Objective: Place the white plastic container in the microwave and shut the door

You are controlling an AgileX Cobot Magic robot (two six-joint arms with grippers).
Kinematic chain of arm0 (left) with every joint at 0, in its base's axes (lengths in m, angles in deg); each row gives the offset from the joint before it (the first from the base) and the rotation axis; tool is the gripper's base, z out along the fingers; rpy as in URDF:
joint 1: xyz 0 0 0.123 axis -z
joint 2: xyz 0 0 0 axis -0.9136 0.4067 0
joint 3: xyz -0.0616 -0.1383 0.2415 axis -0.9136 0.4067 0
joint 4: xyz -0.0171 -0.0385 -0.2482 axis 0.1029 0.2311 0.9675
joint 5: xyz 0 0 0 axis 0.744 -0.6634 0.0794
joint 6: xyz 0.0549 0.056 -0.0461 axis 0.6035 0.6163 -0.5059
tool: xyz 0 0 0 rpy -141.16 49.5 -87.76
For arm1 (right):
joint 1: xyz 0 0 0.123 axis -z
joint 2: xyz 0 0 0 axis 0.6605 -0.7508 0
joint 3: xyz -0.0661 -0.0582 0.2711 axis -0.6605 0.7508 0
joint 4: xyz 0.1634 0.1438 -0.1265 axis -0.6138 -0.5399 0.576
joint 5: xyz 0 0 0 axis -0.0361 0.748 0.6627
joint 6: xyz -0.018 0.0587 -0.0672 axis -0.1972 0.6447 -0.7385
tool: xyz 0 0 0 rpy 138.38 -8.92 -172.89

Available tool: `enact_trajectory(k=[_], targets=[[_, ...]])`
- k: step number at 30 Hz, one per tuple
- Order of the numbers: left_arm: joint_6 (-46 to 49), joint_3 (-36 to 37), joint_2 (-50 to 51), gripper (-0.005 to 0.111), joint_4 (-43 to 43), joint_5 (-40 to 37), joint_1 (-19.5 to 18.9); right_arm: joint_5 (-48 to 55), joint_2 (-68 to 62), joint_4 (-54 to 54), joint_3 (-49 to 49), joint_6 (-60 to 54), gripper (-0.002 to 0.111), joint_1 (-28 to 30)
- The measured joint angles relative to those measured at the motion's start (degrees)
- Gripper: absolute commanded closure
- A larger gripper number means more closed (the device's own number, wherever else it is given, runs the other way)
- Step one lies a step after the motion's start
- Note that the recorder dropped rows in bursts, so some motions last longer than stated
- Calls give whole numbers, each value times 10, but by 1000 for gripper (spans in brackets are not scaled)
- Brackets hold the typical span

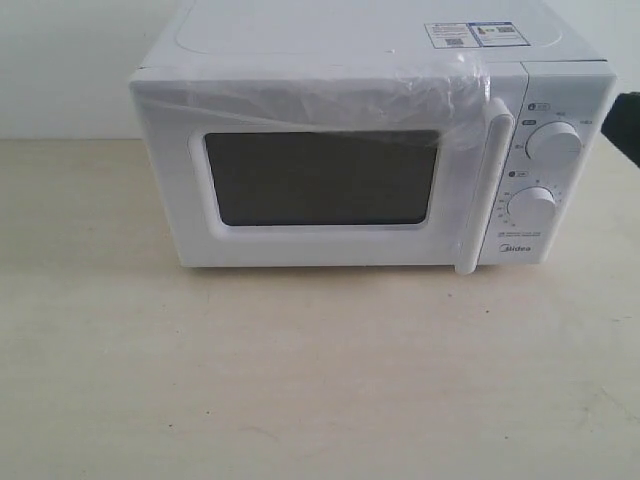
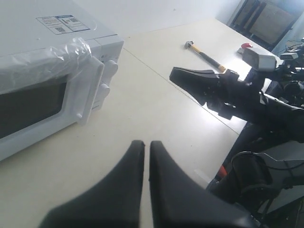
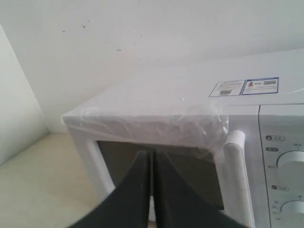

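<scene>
The container is nowhere in sight, likely inside the microwave [image 1: 370, 150] on the counter [image 1: 300, 370], whose door [image 1: 320, 180] looks shut, so the job seems done, and both sets of fingers [image 2: 142, 147] [image 3: 152, 159] are clenched on nothing.

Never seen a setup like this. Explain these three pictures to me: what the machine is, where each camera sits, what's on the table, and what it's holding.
It is a robot with two arms. One picture comes from a camera off the arms, facing a white microwave on a pale table; its door is closed. The other two come from cameras on each wrist. The dark wedges there are the left hand and right hand, both shut and holding nothing. The left wrist view also shows the other arm and a hammer on the table. No container is visible.
</scene>
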State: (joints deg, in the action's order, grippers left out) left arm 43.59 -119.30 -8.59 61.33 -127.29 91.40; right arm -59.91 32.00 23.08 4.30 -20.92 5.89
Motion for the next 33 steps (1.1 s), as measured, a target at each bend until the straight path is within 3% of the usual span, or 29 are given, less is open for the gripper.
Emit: enact_trajectory(k=[16, 33], targets=[[0, 0, 0, 102, 0, 0, 0, 311, 62, -4, 1, 0, 108, 0], [-1, 0, -2, 102, 0, 0, 0, 330, 62, -4, 1, 0, 108, 0]])
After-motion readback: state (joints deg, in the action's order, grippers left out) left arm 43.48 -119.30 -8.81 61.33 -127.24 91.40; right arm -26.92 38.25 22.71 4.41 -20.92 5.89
